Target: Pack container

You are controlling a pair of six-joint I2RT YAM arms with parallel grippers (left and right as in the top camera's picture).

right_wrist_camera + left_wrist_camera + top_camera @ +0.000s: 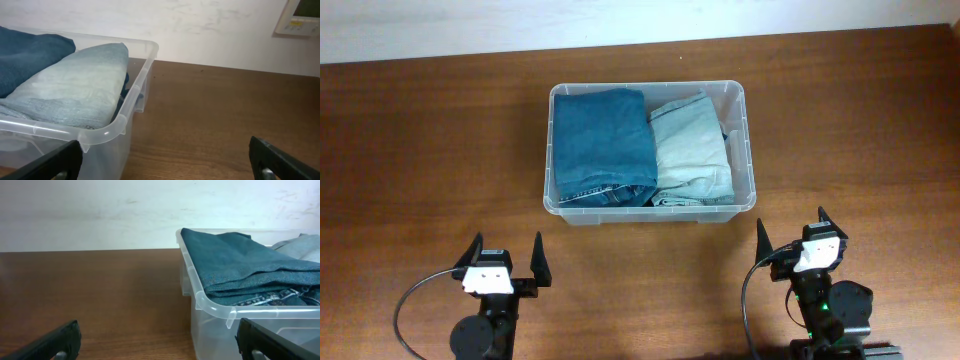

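Note:
The clear plastic container [746, 150] stands at the middle of the wooden table. Inside lie folded dark blue jeans [603, 145] on the left and folded light blue jeans [690, 150] on the right. My left gripper [507, 258] is open and empty, near the front edge, left of the container's front. My right gripper [792, 232] is open and empty, just in front of the container's right corner. The left wrist view shows the container's rim [210, 305] and dark jeans [235, 260]. The right wrist view shows the rim [107, 131] and light jeans [75, 85].
Bare wooden table [430, 170] surrounds the container on all sides. A white wall [100, 215] runs along the far edge. A white wall panel [300, 17] shows at the upper right in the right wrist view.

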